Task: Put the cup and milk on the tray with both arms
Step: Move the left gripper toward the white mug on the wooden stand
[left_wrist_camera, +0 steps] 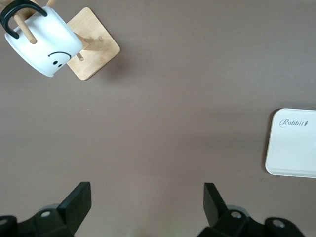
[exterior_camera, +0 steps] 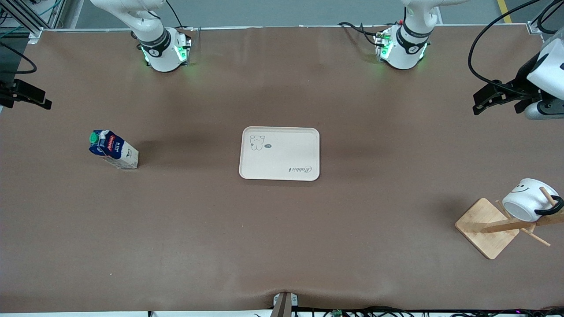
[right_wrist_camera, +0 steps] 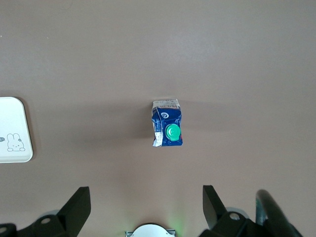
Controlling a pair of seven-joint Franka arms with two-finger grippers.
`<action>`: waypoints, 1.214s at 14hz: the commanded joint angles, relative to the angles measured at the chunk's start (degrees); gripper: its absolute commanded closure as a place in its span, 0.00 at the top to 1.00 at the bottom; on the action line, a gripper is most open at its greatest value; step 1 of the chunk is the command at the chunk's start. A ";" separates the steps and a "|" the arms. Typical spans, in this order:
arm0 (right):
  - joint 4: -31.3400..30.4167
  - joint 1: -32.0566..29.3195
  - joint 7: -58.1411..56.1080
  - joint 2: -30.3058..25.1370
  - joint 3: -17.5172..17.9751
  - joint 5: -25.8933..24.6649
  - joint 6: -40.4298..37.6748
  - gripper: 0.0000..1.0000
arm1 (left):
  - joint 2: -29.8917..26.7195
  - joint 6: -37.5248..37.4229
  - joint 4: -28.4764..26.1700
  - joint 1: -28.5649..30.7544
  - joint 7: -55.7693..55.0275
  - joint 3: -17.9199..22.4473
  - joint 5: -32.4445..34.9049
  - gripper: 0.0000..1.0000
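Cream-white and bare, the tray [exterior_camera: 279, 153] lay at the middle of the brown surface [exterior_camera: 282, 246], its long axis running left to right, with nothing yet on it. Toward the right arm's end of the surface stood the milk [exterior_camera: 113, 149], upright with its green cap on top, well apart from the tray and level with it. Toward the left arm's end, and nearer to the front camera than the tray, the cup [exterior_camera: 529, 199] hung tilted on a peg of the bamboo rack [exterior_camera: 487, 226], its black handle hooked over the wood and its mouth facing away from the rack's base. Each thing had its own arm closer — the right pincer [right_wrist_camera: 143, 205] hovered with its fingers spread wide over bare surface at its own end, the carton showing straight ahead between its fingers in the right wrist view. The left pincer [left_wrist_camera: 147, 202], likewise spread apart and empty, hung over bare surface at the other end, with the cup off to one side of its line — so it would probably need to swing across and approach along the peg. Nothing stood between either thing and the tray.
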 commanded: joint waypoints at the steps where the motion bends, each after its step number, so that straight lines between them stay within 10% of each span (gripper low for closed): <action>1: -0.92 -0.87 0.72 -1.29 0.34 -0.87 -0.01 1.00 | 0.67 -1.20 1.38 0.22 0.74 0.09 -0.99 1.00; 17: -0.49 -0.79 0.72 -1.20 0.42 -0.35 0.07 1.00 | 0.50 3.97 -0.72 8.64 0.91 0.00 -1.08 1.00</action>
